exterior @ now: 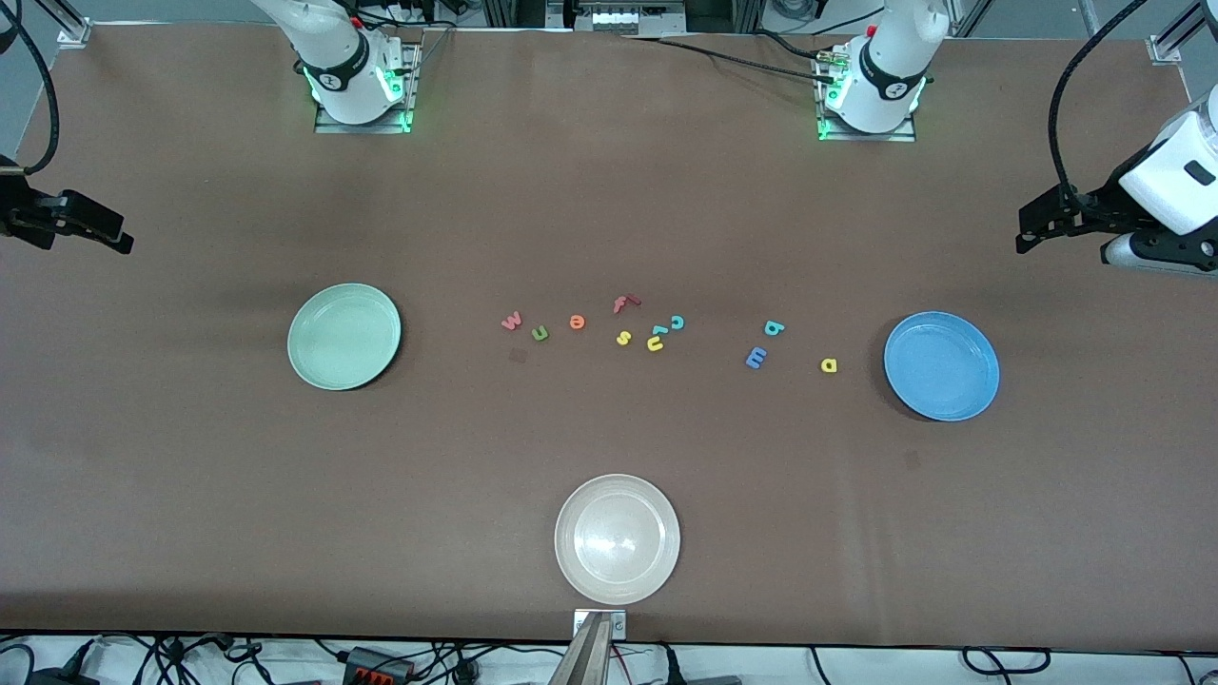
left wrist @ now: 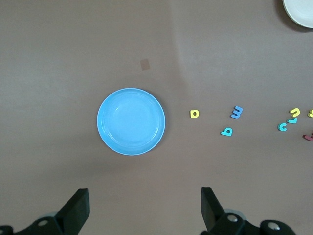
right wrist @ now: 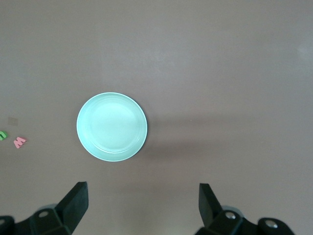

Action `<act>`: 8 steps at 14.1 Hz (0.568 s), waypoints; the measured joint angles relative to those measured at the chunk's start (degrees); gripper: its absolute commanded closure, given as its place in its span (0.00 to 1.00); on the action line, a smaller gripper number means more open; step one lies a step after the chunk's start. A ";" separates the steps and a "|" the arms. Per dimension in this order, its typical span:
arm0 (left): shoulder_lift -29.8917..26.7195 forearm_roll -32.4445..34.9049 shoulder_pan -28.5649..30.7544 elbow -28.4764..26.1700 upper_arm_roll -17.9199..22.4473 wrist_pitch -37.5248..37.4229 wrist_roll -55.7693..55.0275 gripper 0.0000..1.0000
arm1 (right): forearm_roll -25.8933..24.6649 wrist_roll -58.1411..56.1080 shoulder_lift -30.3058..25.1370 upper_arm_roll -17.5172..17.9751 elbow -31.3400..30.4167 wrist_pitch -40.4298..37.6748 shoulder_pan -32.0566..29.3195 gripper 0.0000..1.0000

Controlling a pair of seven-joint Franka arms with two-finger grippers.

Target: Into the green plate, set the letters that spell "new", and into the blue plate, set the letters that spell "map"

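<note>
Opening state, before any letter is lifted. My left pincer (left wrist: 144, 210) hangs high at the left arm's end of the surface (exterior: 609, 190), fingers spread apart and empty, looking down on the blue plate (exterior: 941, 366). My right pincer (right wrist: 142, 210) hangs likewise at the right arm's end, fingers apart and empty, above the green plate (exterior: 343, 336). Both plates are bare.

The letters lie in a loose row between the plates. Seen from the front, at the green plate's 3 o'clock lie the pinkish-red w (exterior: 512, 321), green n (exterior: 540, 332) and orange e (exterior: 577, 322). At the blue plate's 9 o'clock lie the yellow a (exterior: 829, 364), blue m (exterior: 756, 357) and teal p (exterior: 774, 328). Mid-row sit the distractors: red f (exterior: 624, 303), yellow s (exterior: 623, 337), yellow u (exterior: 655, 343) and teal c (exterior: 677, 322), close together. A whitish-beige plate (exterior: 617, 538) lies nearest the front camera.

Step in hand, as I judge it: the first pick. Each pincer should descend on its nearest letter, w and a, with the opening narrowed for so small a piece.
</note>
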 measured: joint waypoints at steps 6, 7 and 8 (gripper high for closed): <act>0.00 0.00 -0.01 0.01 0.00 -0.05 0.00 0.00 | 0.00 0.00 0.43 0.00 0.00 0.64 -0.01 0.00; 0.00 0.00 -0.01 0.02 0.00 -0.07 0.00 0.00 | 0.00 0.00 0.57 0.00 0.00 0.77 -0.01 0.00; 0.00 -0.01 -0.01 0.03 -0.02 -0.26 0.00 0.00 | 0.00 0.00 0.68 0.00 0.00 0.96 -0.01 0.00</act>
